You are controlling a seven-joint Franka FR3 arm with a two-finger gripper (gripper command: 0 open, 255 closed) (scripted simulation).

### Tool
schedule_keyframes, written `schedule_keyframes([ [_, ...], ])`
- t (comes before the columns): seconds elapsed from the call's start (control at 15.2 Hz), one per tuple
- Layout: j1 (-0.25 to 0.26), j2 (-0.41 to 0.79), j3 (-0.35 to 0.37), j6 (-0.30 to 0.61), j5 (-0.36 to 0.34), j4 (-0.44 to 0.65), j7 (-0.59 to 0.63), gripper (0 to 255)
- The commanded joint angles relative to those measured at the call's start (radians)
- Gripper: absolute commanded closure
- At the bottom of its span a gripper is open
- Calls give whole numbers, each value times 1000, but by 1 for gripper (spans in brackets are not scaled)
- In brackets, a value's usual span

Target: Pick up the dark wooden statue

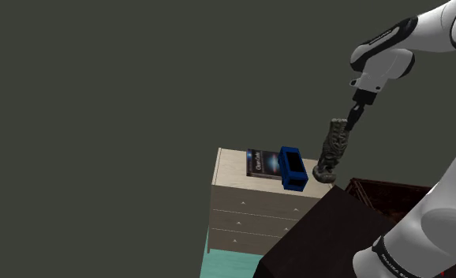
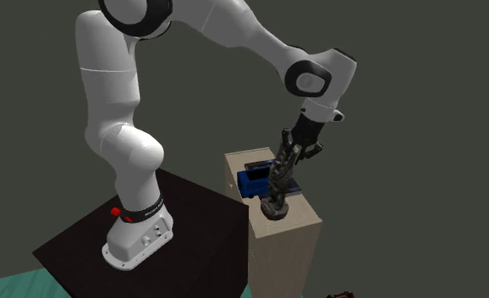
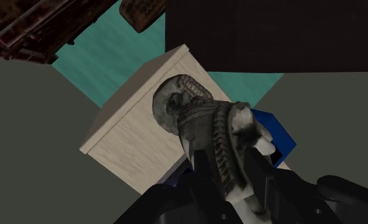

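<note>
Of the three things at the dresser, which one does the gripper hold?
The grey statue, clasped by the gripper; the book and the blue box lie free on the dresser top.

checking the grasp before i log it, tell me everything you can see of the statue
The statue is a long, slim figure, mottled dark grey with paler patches. It has a ribbed, spine-like body and a smooth rounded bulb at its lower end, and no wood grain shows. It hangs tilted, its upper end clasped between the fingers of the end effector. Its bulb end points down over the pale dresser, beside the blue box. I cannot tell whether it is clear of the top.
</note>
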Motion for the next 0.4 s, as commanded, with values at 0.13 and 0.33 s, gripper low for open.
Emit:
schedule_keyframes([
  [0.13,6,-30,-4,-50,-25,32,22,255],
  [0.33,7,-39,-5,-64,-32,41,29,255],
])
